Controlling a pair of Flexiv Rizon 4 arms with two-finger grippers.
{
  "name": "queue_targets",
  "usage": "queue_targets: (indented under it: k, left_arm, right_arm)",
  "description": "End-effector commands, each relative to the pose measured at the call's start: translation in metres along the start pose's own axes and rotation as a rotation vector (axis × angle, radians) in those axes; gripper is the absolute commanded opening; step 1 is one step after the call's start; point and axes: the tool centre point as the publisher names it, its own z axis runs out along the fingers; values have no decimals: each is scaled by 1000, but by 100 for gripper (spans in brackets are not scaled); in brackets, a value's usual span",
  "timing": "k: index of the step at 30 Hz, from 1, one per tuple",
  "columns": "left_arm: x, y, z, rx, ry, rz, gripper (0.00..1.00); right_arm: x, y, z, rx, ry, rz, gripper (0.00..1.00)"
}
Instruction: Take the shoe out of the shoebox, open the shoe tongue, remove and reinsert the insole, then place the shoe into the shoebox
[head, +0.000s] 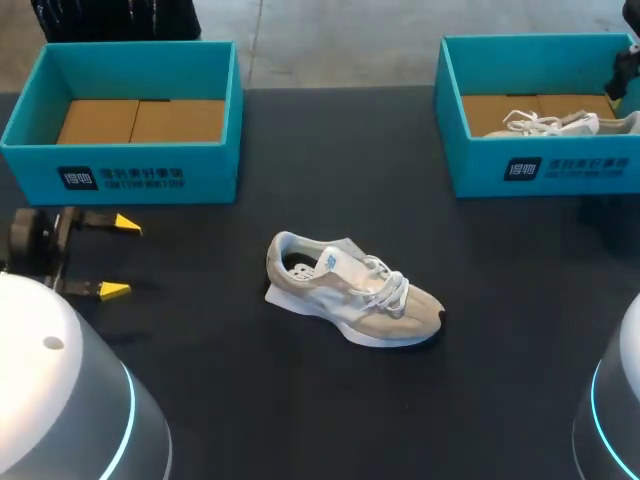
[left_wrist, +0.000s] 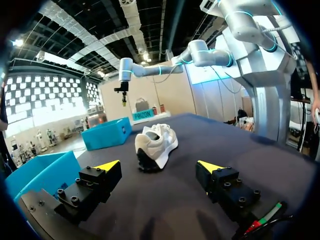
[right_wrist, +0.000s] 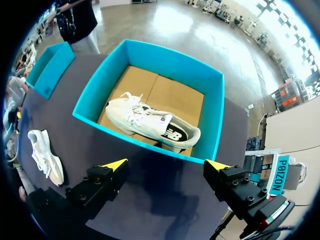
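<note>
At the near left, the left claw (head: 118, 258) hangs low over the black table (head: 200, 400), released, its two yellow tips well apart with nothing between them, pointing right toward the middle of the table. There a pale shoe (head: 350, 290) stands upright on its sole, heel to the far left and toe to the near right, laces tied across the top, apart from both claws and both boxes. At the far left, the left box (head: 140, 178) stands open with only its brown cardboard floor showing. At the far right, the right box (head: 540, 165) holds a second shoe (right_wrist: 150, 122) resting on its sole. The right claw (right_wrist: 166, 165) hovers above that box's near wall, also released and holding nothing. By my reading, the first step is done for the shoe on the table, since it is out of a box. Nothing grips it, and its laces look closed over the tongue, so opening the tongue, pulling and refitting the insole, and boxing the shoe all seem left to do. I cannot tell from here whether the insole sits inside.
</note>
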Motion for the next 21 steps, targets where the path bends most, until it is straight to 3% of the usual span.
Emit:
queue_targets:
  k: [1,21]
  left_arm:
    - [6,8,-6,-10,-11,-6,100]
    - [6,9,-8,-9,-12,-8,100]
  right_arm:
    - [0,0,0,0,1,-1,100]
    - [0,0,0,0,1,-1,100]
